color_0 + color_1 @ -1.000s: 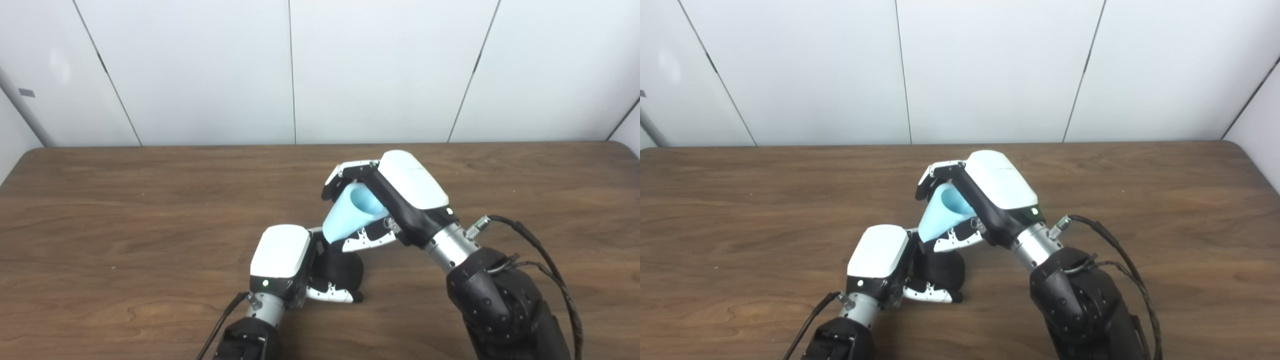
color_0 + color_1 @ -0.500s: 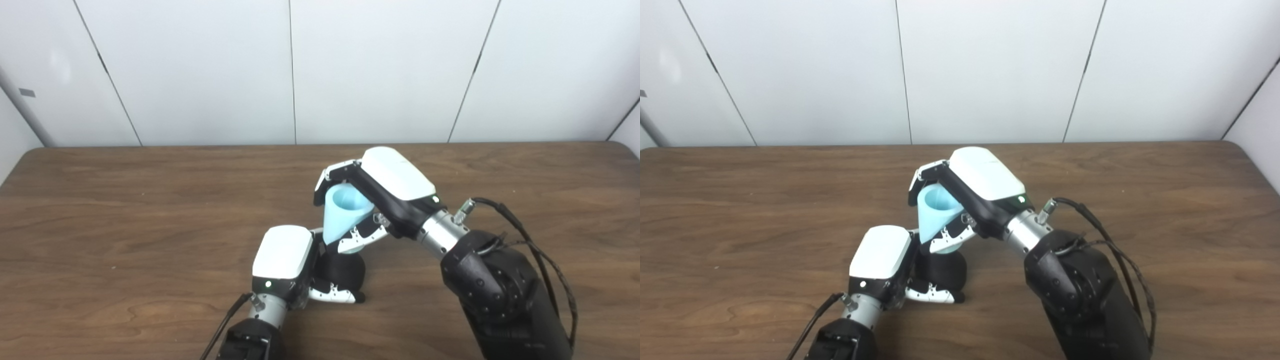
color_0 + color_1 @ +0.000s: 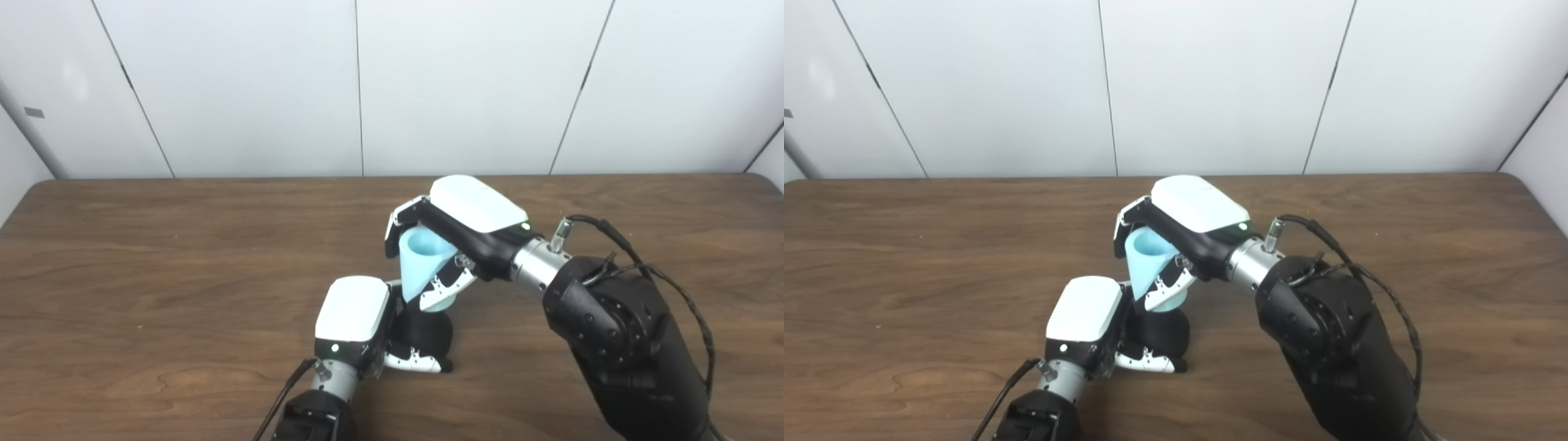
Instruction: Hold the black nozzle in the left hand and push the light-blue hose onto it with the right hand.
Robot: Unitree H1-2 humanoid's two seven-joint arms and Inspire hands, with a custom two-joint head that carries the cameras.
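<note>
Since a second ago the light-blue hose [image 3: 424, 263] has swung from a lean toward the right to nearly upright, its open wide mouth now facing up and its lower end down at the black nozzle [image 3: 425, 334]. Right hand [image 3: 456, 236] has come lower and a little left with it, fingers and thumb wrapped around the pale blue piece, one white thumb segment crossing its lower part. Whether the hose has slid over the nozzle or only touches its top cannot be told. That nozzle stands on the wooden table [image 3: 153, 275] near the front middle, gripped from its left side by the left hand [image 3: 367, 321], whose fingers curl around the dark body and whose thumb lies along its base. Left hand has hardly shifted. Behind the table rise plain white wall panels [image 3: 245, 86]
</note>
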